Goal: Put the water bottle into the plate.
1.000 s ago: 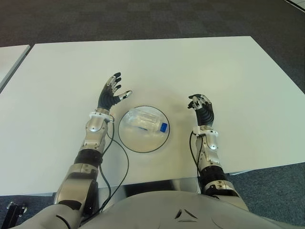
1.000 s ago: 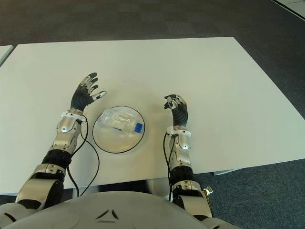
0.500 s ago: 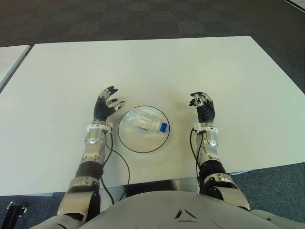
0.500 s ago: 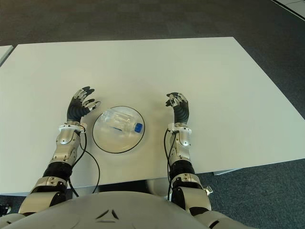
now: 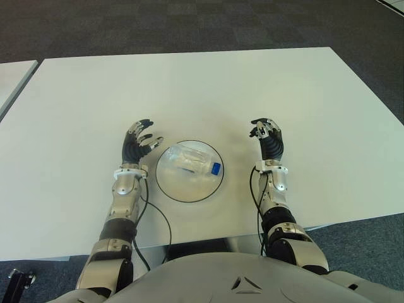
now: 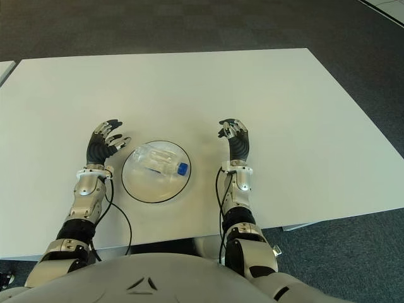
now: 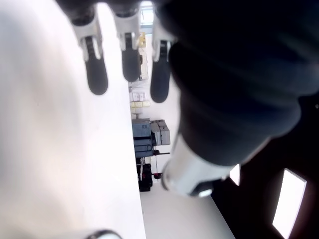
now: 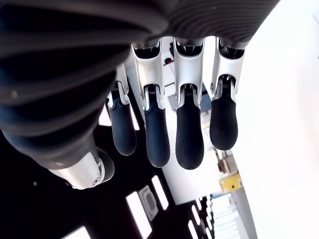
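Two hands flanked the plate (image 5: 189, 192) on the white table (image 5: 189, 88), neither touching it. Left hand (image 5: 136, 144) showed just left of the rim, palm turned toward the plate, fingers (image 7: 97, 79) spread and relaxed, gripping nothing. Right hand (image 5: 269, 140) showed farther off on the other side, well clear of the rim, fingers (image 8: 184, 134) loosely bent and side by side, also empty.

Bottle (image 5: 197, 161) lay on its side inside the plate, clear body toward the far left, blue cap (image 5: 216, 168) pointing to the near right. Sat wholly within the dark rim, in the upper half of the dish. Stood apart from both hands.

Plate itself sat near the table's front edge, roughly centred before the robot. Black cable (image 5: 165, 221) looped from the left forearm across the tabletop beneath the plate, just beside its near-left rim; could not tell whether touching it. Second cable (image 5: 255, 199) ran along the right forearm.

Dark carpet (image 5: 189, 25) lay beyond the far edge. Corner of another pale table (image 5: 12, 79) showed at far left. Left wrist view caught shelving or equipment in the distance, too small to make out.
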